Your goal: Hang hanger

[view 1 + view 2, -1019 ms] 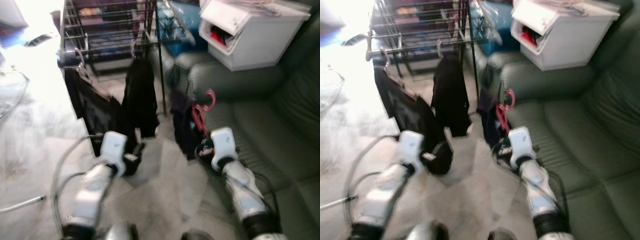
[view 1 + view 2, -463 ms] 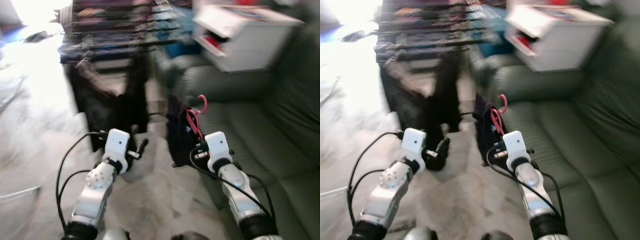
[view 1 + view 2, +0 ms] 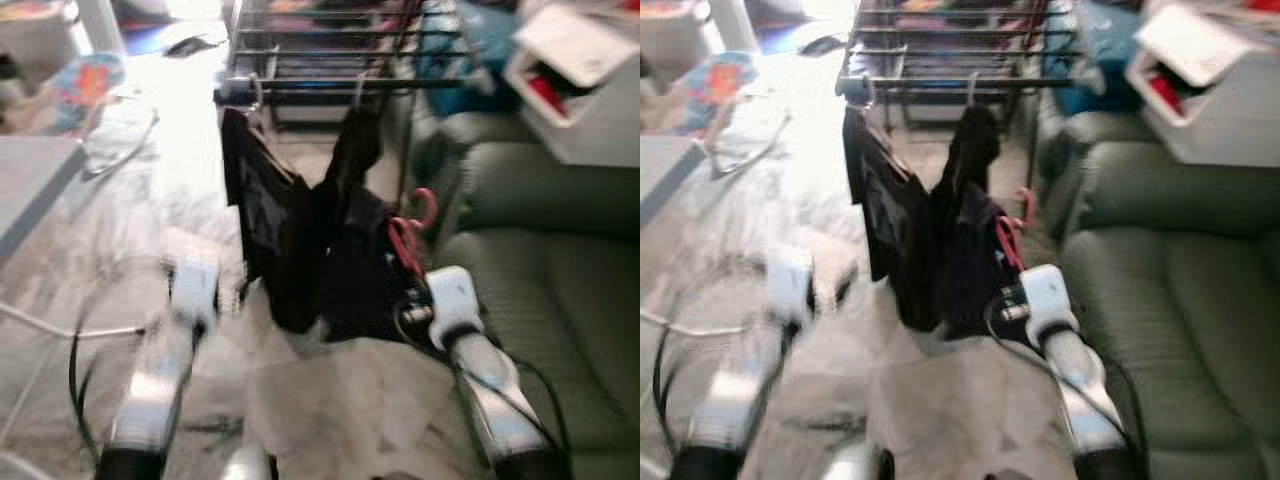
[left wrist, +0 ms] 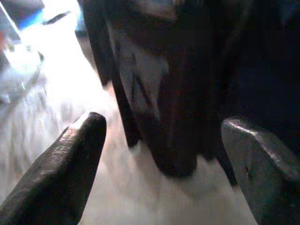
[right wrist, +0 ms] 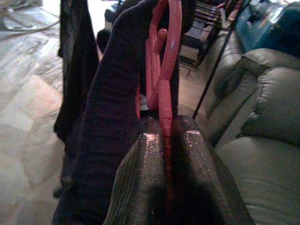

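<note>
Red hanger (image 5: 164, 79) upright, hook up, pinched in right gripper (image 5: 161, 129) below rack (image 3: 330, 88), dark garment (image 5: 110, 122) draped on it, left gripper (image 4: 164, 154) spread wide.

The floor (image 3: 150, 200) was pale marbled stone, washed out by strong light at the far end. A dark green sofa (image 3: 560, 290) ran along the right side, with a white box (image 3: 585, 85) resting on its arm. A metal drying rack (image 3: 320, 50) stood ahead, dark clothes (image 3: 275, 230) hanging from its front bar. A grey table edge (image 3: 30, 185) showed at the left.
</note>
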Robot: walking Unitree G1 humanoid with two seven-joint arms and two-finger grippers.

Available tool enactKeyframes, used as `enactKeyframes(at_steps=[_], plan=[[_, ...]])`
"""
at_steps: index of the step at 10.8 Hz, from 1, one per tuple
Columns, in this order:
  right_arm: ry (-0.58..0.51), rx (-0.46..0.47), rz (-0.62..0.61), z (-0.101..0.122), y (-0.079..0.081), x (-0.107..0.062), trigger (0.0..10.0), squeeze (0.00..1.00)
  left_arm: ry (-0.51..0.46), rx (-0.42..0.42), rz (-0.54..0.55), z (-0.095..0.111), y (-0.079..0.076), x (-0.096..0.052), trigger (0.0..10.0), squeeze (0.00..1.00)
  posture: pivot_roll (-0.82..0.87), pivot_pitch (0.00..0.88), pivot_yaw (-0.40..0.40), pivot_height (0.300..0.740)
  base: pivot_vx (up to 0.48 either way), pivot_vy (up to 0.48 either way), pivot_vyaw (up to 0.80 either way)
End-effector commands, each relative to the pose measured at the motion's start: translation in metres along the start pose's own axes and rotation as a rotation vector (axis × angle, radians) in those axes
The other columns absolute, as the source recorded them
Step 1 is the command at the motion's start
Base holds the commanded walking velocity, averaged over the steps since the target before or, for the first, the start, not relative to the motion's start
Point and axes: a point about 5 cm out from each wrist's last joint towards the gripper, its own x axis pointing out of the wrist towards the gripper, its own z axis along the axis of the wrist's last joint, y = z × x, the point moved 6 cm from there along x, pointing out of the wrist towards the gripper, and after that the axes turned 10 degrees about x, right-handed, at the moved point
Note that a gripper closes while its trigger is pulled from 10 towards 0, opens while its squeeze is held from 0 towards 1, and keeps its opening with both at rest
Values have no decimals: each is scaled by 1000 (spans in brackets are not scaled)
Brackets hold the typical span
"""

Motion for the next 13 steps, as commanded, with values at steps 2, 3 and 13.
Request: enactKeyframes(at_steps=[2, 3, 13], plan=[[3, 51, 15, -1, -2, -10, 10000, 0, 10, 15, -49, -6, -16, -6, 10000, 0, -34, 0, 0, 740, 0, 0, 800], [1, 53, 44, 1, 2, -9, 10000, 0, -2, 29, -63, -2, -19, -3, 10000, 0, -36, 0, 3, 740, 0, 0, 800], [-56, 36, 70, 21, 11, -1, 10000, 0, -64, 31, -87, 23, -21, 12, 10000, 0, -66, 0, 33, 740, 0, 0, 800]])
